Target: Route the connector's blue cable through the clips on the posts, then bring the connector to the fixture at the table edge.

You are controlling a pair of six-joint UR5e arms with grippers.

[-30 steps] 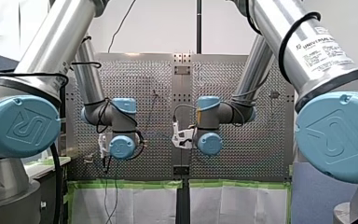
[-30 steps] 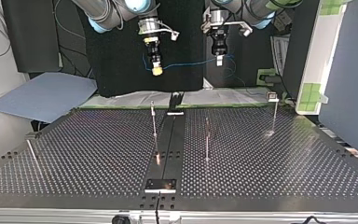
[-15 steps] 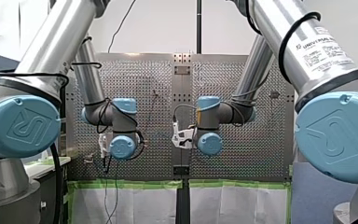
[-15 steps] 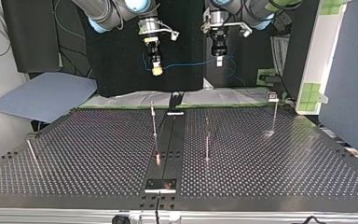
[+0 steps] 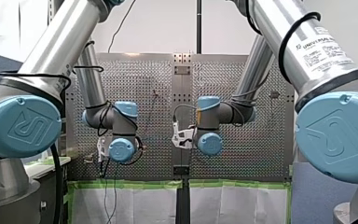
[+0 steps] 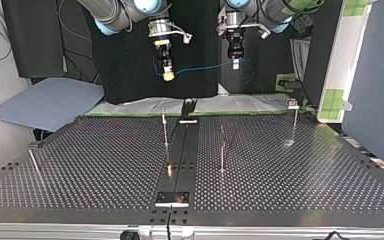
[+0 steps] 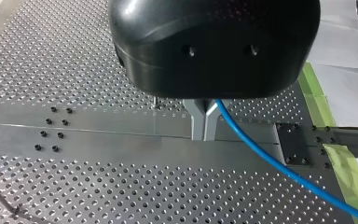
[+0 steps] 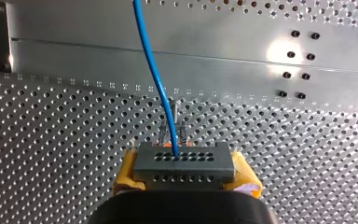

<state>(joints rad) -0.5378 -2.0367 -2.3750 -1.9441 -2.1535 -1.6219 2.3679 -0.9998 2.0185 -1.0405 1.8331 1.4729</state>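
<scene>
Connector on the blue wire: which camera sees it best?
The right wrist view: the grey connector sits close up in my right pincer, holes and blue cable plain. The top view shows only a tiny speck at that pincer's tip; the front view hides it; the left wrist view shows just cable.

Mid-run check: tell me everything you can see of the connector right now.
The connector is a small grey block, plastic by its look, with two rows of small holes across its face. It sits level, clamped at both ends between the yellow pads of my right gripper, and is held clear above the perforated table. The blue cable leaves from its upper row of holes.
</scene>
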